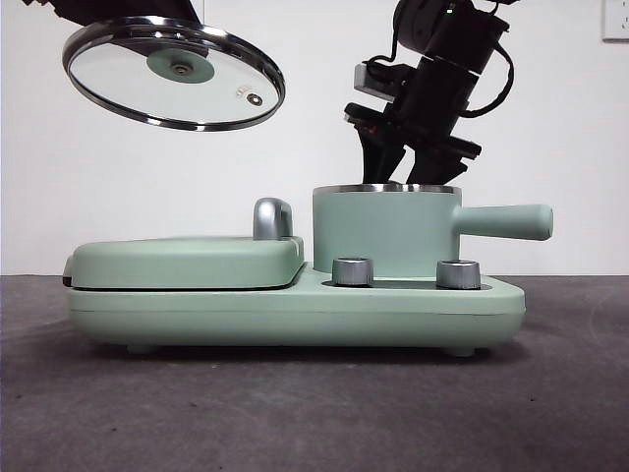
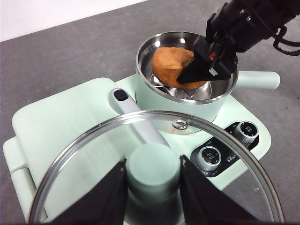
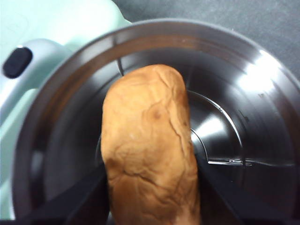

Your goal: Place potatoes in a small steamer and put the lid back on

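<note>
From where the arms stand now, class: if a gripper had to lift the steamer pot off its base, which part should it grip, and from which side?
Probably the straight side handle of the steamer pot. It sticks out level, clear of the base, so jaws can come down from above and close across it. The steel rim is a poorer choice: the right gripper is inside with the bread roll.
</note>
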Controlling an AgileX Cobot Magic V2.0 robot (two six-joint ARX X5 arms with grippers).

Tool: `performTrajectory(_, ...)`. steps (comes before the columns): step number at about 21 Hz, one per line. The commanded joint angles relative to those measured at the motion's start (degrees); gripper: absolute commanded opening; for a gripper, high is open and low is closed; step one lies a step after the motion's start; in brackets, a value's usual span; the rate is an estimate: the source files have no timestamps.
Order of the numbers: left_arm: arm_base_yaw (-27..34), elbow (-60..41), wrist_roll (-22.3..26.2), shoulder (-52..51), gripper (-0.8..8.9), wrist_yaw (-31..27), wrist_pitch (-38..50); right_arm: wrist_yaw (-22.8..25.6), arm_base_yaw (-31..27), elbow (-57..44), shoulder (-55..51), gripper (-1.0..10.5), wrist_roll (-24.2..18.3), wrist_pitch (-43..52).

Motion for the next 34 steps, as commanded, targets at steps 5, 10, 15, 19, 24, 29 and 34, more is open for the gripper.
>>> performTrajectory(5,-0.2,0.8,0.4,-0.1,0.14,0.1,1.7,0.5,0.0,1.4,2.4,1.9,-1.3,0.2)
performTrajectory(10,-0.2,0.8,0.4,-0.1,0.14,0.1,1.7,1.4,0.0,1.4,2.7,2.1,-1.9,-0.1)
performTrajectory(15,-0.2,0.8,0.4,-0.1,0.14,0.1,1.7,1.3,0.0,1.4,4.2,3.1,-1.9,-0.1)
performTrajectory(19,-0.2,0.8,0.4,-0.1,0.14,0.1,1.7,1.2,0.1,1.5,3.8,3.7,-1.9,0.9)
performTrajectory(24,-0.2,0.8,0.4,-0.1,0.14,0.1,1.7,1.2,0.1,1.5,-0.9,3.7,-1.9,1.0)
performTrajectory(29,-0.2,0.8,0.4,-0.1,0.14,0.1,1.7,1.2,0.4,1.5,-6.6,3.6,-1.9,-5.9)
performTrajectory(34,-0.3,0.8,0.3,-0.1,0.14,0.1,1.7,0.9,3.1,-4.5,-17.0,2.8,-1.9,-6.9)
